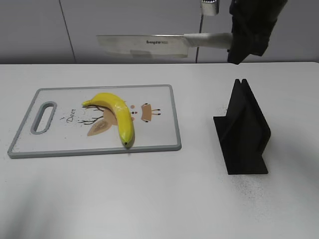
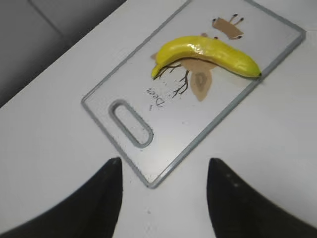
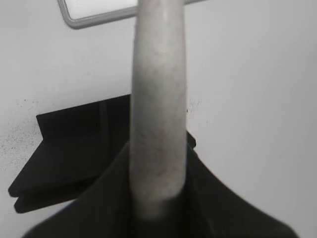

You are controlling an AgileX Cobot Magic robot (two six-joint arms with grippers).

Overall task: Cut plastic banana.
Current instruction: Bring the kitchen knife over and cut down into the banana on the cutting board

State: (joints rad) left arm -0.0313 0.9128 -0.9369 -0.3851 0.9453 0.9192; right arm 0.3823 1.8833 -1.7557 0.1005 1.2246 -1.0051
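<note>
A yellow plastic banana (image 1: 115,110) lies on a grey-rimmed white cutting board (image 1: 159,130) at the table's left; both show in the left wrist view, banana (image 2: 208,53) and board (image 2: 183,124). My right gripper (image 1: 244,42) is shut on the pale handle of a knife (image 1: 149,46), held high above the table with the blade pointing left. In the right wrist view the handle (image 3: 157,114) fills the middle. My left gripper (image 2: 163,198) is open and empty, hovering above the board's near corner; it is out of the exterior view.
A black knife stand (image 1: 244,132) sits on the white table to the right of the board, also in the right wrist view (image 3: 74,148) below the knife handle. A grey wall runs behind the table.
</note>
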